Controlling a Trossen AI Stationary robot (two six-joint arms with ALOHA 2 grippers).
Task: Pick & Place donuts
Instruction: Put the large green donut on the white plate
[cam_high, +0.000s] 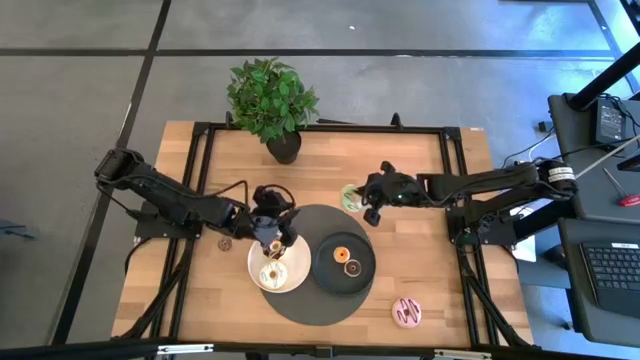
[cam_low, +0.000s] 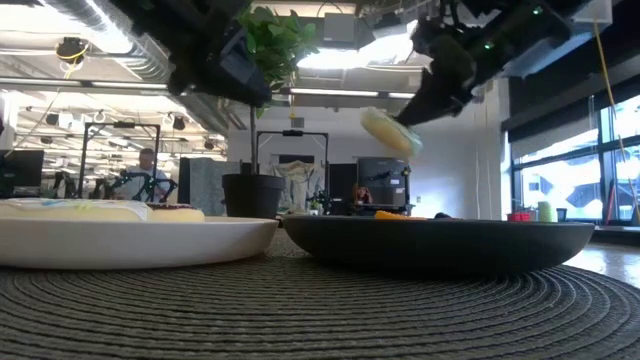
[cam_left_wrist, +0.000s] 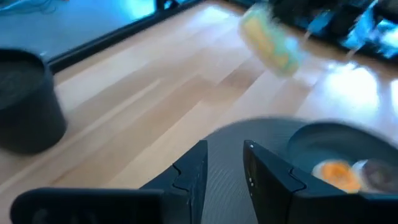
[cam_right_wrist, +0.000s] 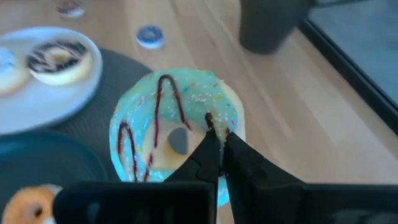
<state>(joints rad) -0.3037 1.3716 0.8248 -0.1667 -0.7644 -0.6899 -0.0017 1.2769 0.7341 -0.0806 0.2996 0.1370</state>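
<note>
Roughly halfway, I'd say: white plate (cam_high: 262, 275) and black plate (cam_high: 325, 262) already hold donuts. Right gripper (cam_right_wrist: 217, 146) is pinching a green-iced donut (cam_right_wrist: 177, 127) in the air beside the mat. Left gripper (cam_left_wrist: 224, 163), fingers slightly apart, hovers over the white plate. Pink donut (cam_high: 407, 312) still waits on the table.

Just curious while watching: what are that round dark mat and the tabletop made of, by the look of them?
The mat looks woven, cord or fibre in tight concentric ribs, matte dark grey. The tabletop looks like pale wood planks, smooth, with visible grain and joints, possibly a laminate.
</note>
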